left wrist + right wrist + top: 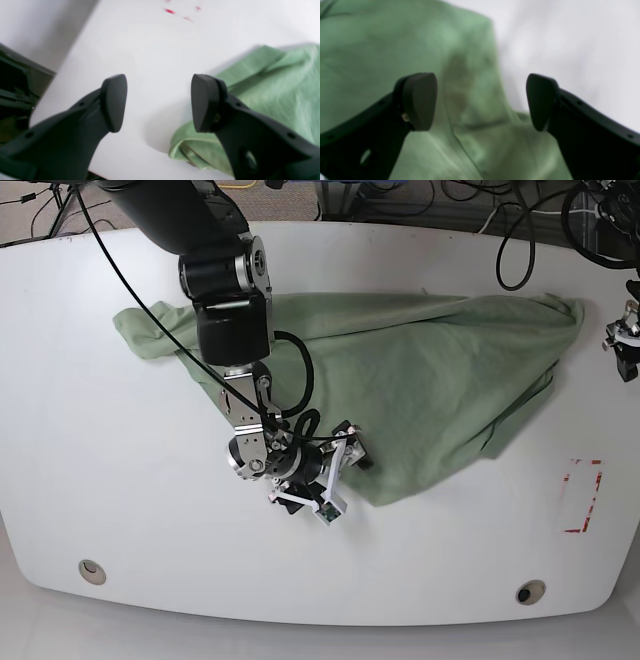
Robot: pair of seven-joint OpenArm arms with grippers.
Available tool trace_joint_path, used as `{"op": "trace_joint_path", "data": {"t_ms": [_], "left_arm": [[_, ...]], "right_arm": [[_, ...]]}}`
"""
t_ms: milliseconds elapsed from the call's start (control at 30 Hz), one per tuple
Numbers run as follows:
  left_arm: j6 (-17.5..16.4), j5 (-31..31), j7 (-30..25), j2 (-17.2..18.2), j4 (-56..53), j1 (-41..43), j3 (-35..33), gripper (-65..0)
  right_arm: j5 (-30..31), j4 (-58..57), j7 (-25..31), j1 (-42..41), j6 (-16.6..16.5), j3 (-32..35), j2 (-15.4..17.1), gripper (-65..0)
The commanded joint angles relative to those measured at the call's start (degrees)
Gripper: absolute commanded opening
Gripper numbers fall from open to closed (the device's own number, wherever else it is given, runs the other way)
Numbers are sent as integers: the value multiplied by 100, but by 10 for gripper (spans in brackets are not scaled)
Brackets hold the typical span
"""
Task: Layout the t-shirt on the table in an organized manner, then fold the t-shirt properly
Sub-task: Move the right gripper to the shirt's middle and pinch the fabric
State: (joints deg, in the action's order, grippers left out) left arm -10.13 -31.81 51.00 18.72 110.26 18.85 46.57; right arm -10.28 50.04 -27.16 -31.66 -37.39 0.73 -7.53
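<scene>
The sage-green t-shirt lies crumpled across the middle and back of the white table, one corner reaching far right. My right gripper hangs open just over the shirt's front edge, nothing between its fingers; in the base view this right gripper sits above the shirt's lower hem. My left gripper is open and empty over bare table, with a bunched shirt edge under and beside its right finger. The base view shows only part of the left arm, by the shirt's right corner.
A red-outlined rectangle marks the table at front right. Two round grommet holes sit near the front edge. Cables trail over the back edge. In the left wrist view the table edge drops off left, beside dark equipment.
</scene>
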Motion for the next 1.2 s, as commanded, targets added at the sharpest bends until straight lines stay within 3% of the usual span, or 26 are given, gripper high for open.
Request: {"op": "trace_joint_path", "data": {"t_ms": [0, 133, 267, 900, 1000, 1167], "left_arm": [[-11, -49, -111, 93, 100, -26, 121, -269], [-11, -49, -111, 102, 100, -8, 236, -269], [-11, -49, -111, 93, 100, 1, 262, -269], [-11, -49, -111, 75, 100, 1, 236, -269], [-11, -49, -111, 75, 100, 1, 236, -269], [-11, -49, -111, -127, 100, -8, 236, -269]], "right_arm": [[48, -244, 285, -293, -46, -7, -34, -113], [31, -578, 804, -311, 60, -7, -25, -116], [39, -1017, 944, -381, 235, -7, 1, -116], [39, -1193, 979, -320, 244, 19, -113, -124], [39, -1176, 979, -311, 227, 19, -113, -173], [39, -1176, 979, -311, 200, 19, -122, -366]]}}
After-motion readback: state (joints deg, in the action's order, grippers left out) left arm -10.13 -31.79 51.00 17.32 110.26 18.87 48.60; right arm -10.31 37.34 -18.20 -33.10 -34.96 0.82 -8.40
